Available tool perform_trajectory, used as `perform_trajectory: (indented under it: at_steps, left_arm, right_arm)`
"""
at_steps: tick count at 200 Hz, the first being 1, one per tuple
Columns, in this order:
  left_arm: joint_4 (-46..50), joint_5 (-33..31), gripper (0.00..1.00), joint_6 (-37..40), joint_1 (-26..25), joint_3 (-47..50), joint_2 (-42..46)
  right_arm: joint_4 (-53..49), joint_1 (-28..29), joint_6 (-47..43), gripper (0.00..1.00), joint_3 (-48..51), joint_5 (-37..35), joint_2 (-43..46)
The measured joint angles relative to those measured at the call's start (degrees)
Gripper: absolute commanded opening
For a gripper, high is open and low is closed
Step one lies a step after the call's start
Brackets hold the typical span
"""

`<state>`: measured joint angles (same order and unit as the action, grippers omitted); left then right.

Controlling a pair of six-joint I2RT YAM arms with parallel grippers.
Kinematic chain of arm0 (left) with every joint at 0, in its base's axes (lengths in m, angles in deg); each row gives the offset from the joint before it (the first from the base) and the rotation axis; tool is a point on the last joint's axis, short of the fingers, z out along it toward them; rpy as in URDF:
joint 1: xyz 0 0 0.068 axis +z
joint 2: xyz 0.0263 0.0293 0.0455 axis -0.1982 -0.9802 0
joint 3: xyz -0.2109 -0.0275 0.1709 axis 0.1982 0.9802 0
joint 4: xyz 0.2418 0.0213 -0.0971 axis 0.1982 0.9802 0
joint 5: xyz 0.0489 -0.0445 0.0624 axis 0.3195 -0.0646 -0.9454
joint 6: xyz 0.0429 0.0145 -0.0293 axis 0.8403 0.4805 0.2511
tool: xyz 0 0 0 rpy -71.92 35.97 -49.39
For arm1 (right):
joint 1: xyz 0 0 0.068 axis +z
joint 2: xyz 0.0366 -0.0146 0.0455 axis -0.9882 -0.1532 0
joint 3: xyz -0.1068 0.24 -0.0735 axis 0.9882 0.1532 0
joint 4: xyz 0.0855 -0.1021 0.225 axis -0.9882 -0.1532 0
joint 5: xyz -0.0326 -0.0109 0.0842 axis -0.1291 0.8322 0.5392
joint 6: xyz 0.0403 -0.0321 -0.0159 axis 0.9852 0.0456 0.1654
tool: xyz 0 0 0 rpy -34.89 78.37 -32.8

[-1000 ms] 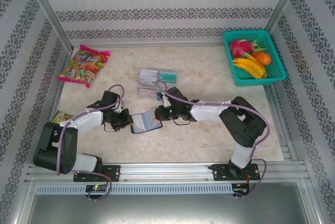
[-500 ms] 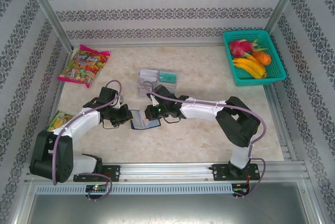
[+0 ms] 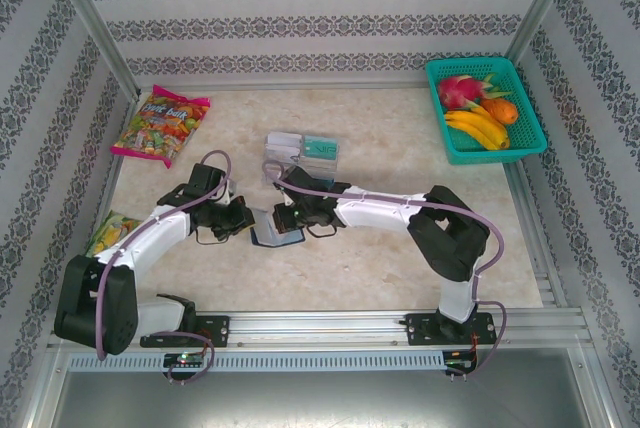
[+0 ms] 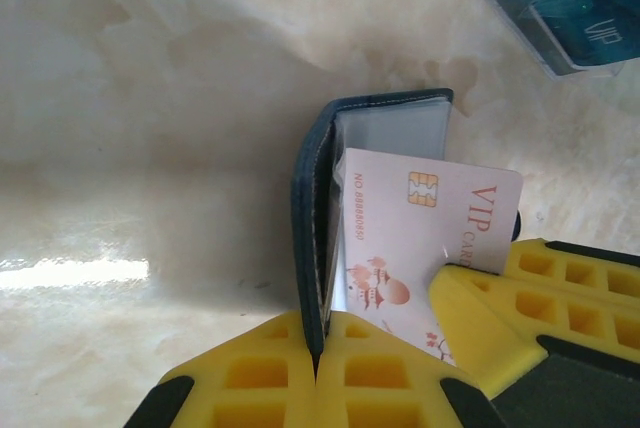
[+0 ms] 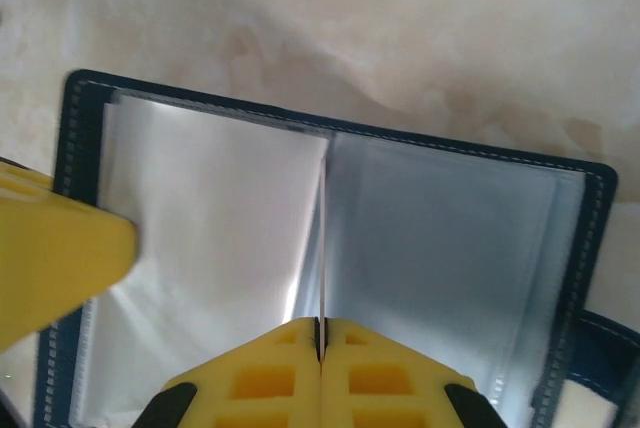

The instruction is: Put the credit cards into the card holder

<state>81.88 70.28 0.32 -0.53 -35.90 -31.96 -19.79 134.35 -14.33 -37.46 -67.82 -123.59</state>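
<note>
Insertion step in hand, by my reading. Left claw (image 4: pixel 315 363) grips the edge of the navy cover of the card holder (image 4: pixel 312 198), propping that flap upright on the table (image 3: pixel 400 258) between the two arms. Right claw (image 5: pixel 322 333) pinches a pale VIP card (image 4: pixel 430 223), seen edge-on from its own wrist, lower edge at the fold between the clear sleeves. Whether it has entered a slot I cannot tell.

To do well: hold the flap steady, line the card's edge with one sleeve mouth, slide parallel to the sleeve with low force, release only once seated.

Risks: card catching on the sleeve lip or spine; the two claws crowding each other.

Around: clear tray (image 3: pixel 300 153) with more cards (image 4: pixel 585 23) just beyond the holder. Candy bag (image 3: pixel 160 126) far left and fruit basket (image 3: pixel 487 108) far right, both well apart, not in the way.
</note>
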Motion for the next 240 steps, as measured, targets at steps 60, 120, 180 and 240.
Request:
perform_trajectory:
  at_steps: [60, 120, 180, 240]
  left_arm:
    - [0.2, 0.3, 0.0, -0.9, -0.1, -0.5, 0.7]
    - [0.2, 0.3, 0.0, -1.1, -0.4, -0.5, 0.6]
    - [0.2, 0.3, 0.0, -1.1, -0.5, -0.5, 0.6]
    - [0.1, 0.3, 0.0, -1.0, -0.5, -0.5, 0.5]
  right_arm:
    - [-3.9, 3.8, 0.2, 0.0, -5.4, -6.3, -3.0]
    - [-9.3, 6.8, -0.5, 0.0, -9.6, -13.7, -4.9]
    - [-11.2, 7.3, -2.2, 0.0, -10.3, -16.5, -5.0]
    - [-11.1, 6.8, -3.2, 0.0, -9.3, -17.2, -3.5]
